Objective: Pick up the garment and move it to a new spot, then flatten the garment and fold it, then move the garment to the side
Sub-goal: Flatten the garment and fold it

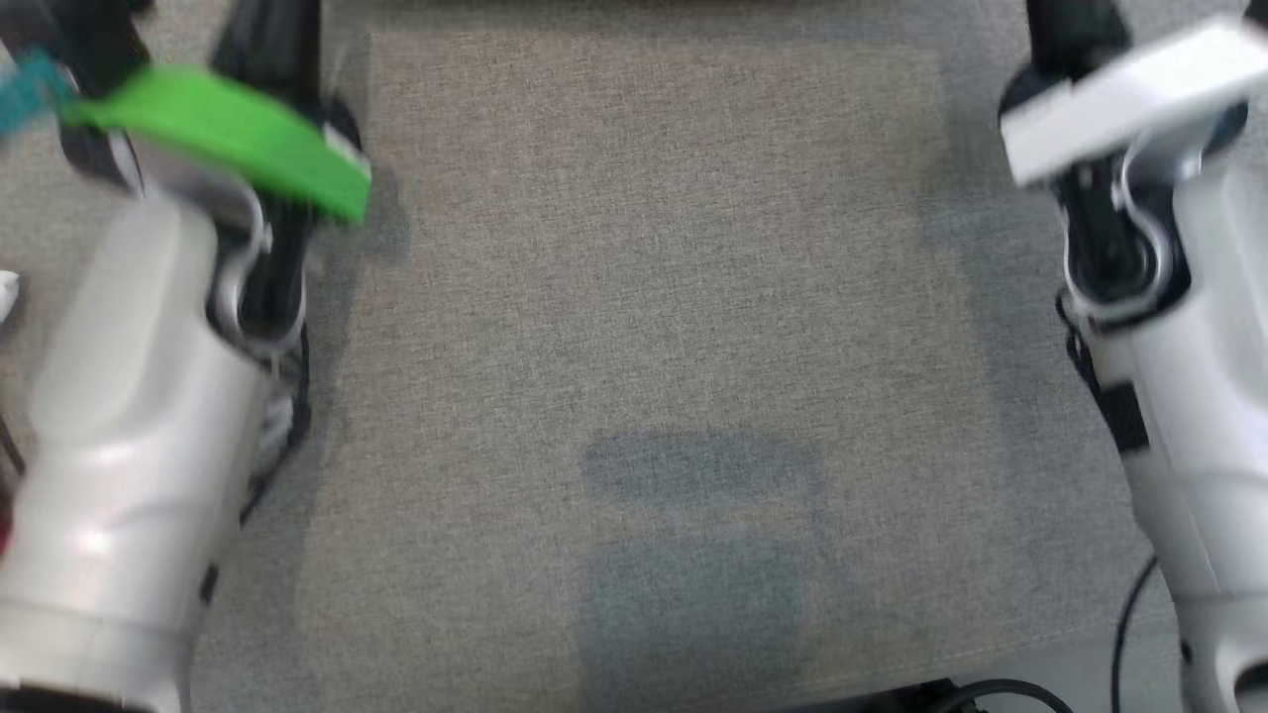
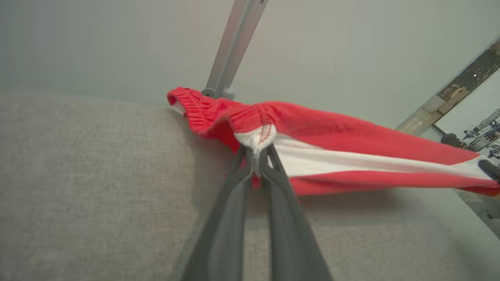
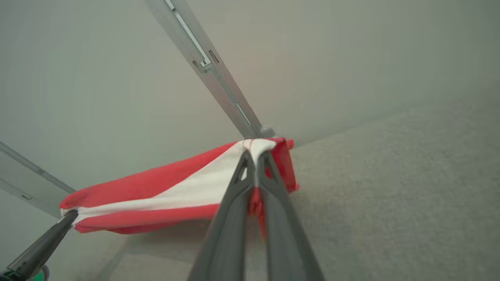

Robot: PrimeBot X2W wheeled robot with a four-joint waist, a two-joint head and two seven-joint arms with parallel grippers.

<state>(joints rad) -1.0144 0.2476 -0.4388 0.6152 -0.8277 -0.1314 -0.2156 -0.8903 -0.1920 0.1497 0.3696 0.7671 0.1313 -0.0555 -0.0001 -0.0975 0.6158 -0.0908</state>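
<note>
The garment (image 2: 332,132) is red with a white side panel and a gathered red waistband. It hangs stretched between my two grippers, just above the far edge of the grey fabric surface (image 2: 86,187). My left gripper (image 2: 256,152) is shut on a white-and-red corner of it. My right gripper (image 3: 254,156) is shut on the opposite white corner of the garment (image 3: 164,195). The right gripper's dark fingertip (image 2: 490,169) shows at the cloth's far end, and a left finger (image 3: 47,242) shows likewise in the right wrist view. In the head view, both pale forearms (image 1: 129,426) flank the surface.
The grey fabric surface (image 1: 654,297) spreads wide between the arms. A metal rail (image 2: 234,43) rises behind the garment against a plain grey wall. A green tag (image 1: 228,134) sits on the left arm. Black cables (image 1: 1129,624) hang at the lower right.
</note>
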